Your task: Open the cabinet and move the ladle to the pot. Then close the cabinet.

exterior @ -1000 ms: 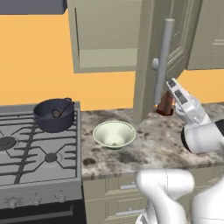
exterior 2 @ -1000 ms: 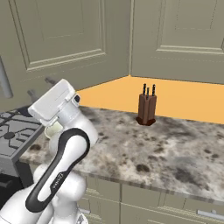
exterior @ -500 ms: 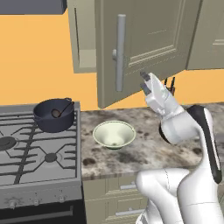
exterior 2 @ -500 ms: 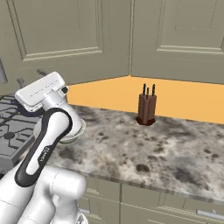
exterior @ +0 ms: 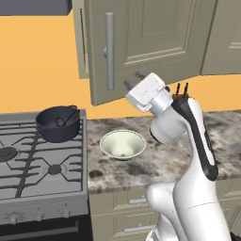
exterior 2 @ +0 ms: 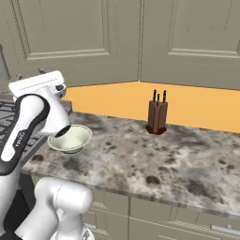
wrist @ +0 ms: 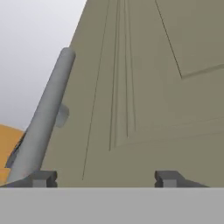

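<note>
Gripper: the gripper [wrist: 105, 178] is seen with its two dark fingertips spread well apart and nothing between them; it is held up just before the door face, the bar handle [wrist: 41, 118] close beside one fingertip. In the left base view the gripper [exterior: 134, 81] is pointed up and left at the lower part of the door.
Bowl: a pale cream bowl [exterior: 123, 144] is set on the speckled stone counter [exterior: 160, 162], beside the stove [exterior: 37, 164] and below the arm's wrist.
Pot: the pot [exterior: 58, 123] is placed on a rear burner of the stove, near the wall.
Ladle: the ladle [exterior: 65, 119] is found inside the pot, its cup low and its thin handle leaned on the rim.
Knife block: a brown knife block [exterior 2: 157, 114] is stood at the back of the counter, well apart from the bowl.
Cabinet: the cabinet [exterior: 141, 42] door is seen slightly ajar, its handle side swung out from the frame.
Writing: no lettering or brand can be read on anything.
View differences: the pot and ladle are shown by the left base view; the knife block is shown whole by the right base view, while from the left its top alone is seen past the arm; the panel grooves of the door are shown close by the hand view.
</note>
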